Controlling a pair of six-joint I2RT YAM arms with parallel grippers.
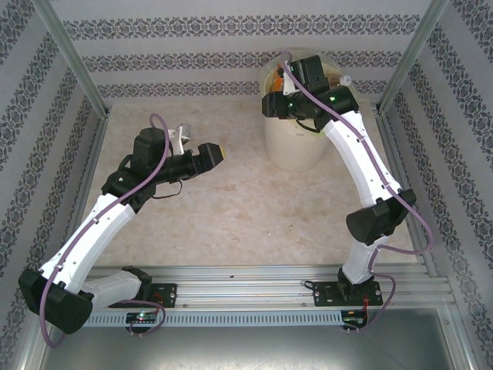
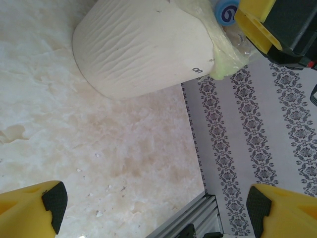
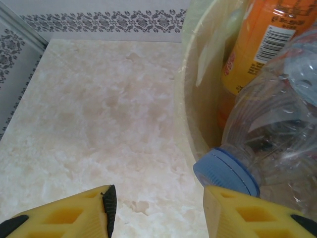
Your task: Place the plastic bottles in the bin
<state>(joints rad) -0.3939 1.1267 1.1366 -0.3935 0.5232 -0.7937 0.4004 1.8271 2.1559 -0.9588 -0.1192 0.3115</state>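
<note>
The pale stone table (image 1: 223, 223) takes up most of my overhead view, and the bin (image 1: 296, 150) stands at its far side, right of centre. My right arm (image 1: 362, 162) reaches over the bin's mouth, while my left arm (image 1: 100, 223) hangs above the middle of the table, well apart from the bin, so the right arm is much the nearer. The right gripper (image 3: 158, 194) sits just outside the rim with its jaws parted and only bare table showing between them; I read that as released. The clear bottle (image 3: 282, 119) lies just to the right of those jaws, inside the bin. Its long axis runs from the blue cap (image 3: 227, 171), just beside the right-hand finger, up and away into the bin. An orange bottle (image 3: 257, 44) stands behind it, close to the bag (image 2: 223, 54) that lines the bin. I judge the next move to be a lift clear of the bin, and the rim and the bag's loose edge are what could snag. The left gripper (image 2: 154, 198) is spread wide and empty, looking at the bin's side.
</note>
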